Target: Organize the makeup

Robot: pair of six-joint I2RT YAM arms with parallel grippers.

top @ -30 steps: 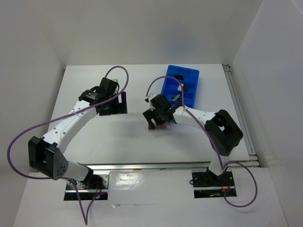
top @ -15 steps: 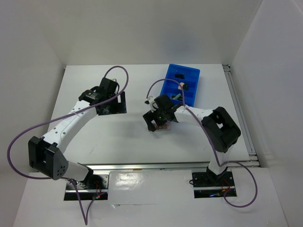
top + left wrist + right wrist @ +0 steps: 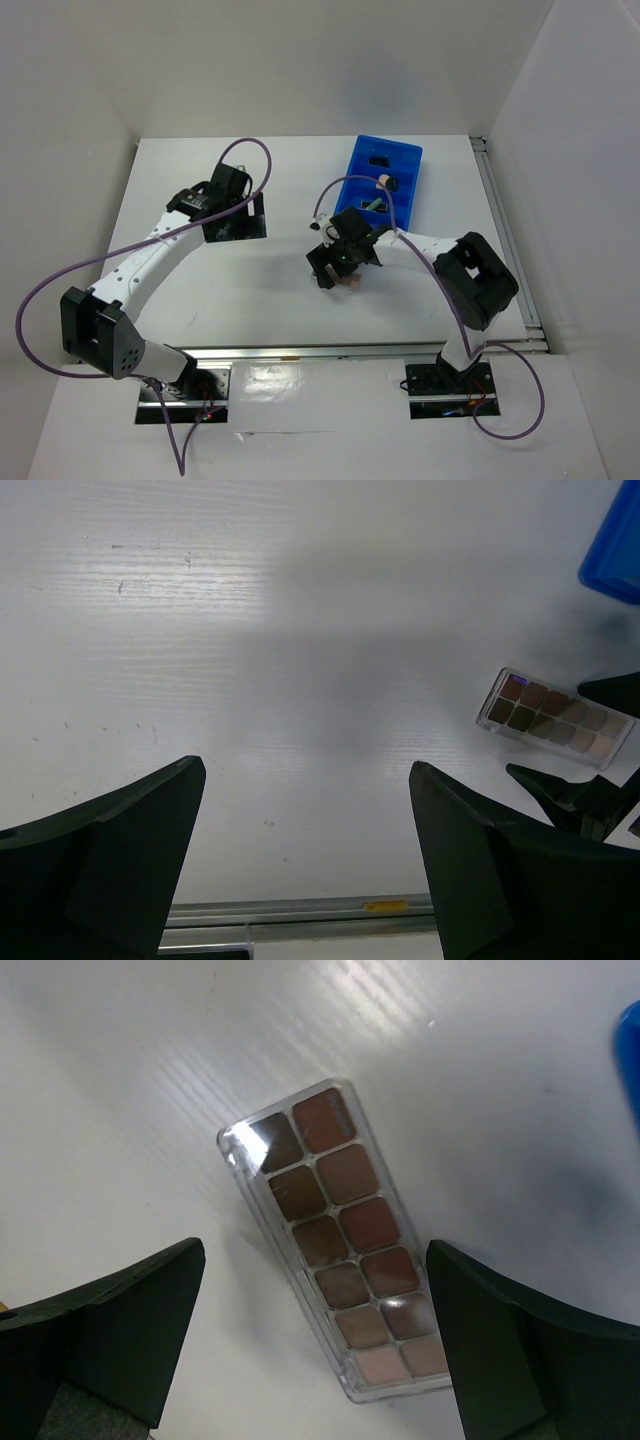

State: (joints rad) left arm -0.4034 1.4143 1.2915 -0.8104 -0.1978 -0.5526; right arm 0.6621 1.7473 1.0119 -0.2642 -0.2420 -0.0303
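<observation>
Fingers (image 3: 100,1350) of the right pincer (image 3: 312,1260) are held spread and released above a clear-plastic palette strip of brown and pink pans (image 3: 340,1240), which is laid flat on the white table (image 3: 200,290) between them, apart from both. A blue plastic compartment bin (image 3: 404,158), in which small dark items (image 3: 378,160) are seen, is found at about 1 o'clock from that pincer in the top view. The left pincer (image 3: 305,775) is held released over the table at about 10 o'clock from the palette strip, which is seen at 3 o'clock in the left wrist view.
</observation>
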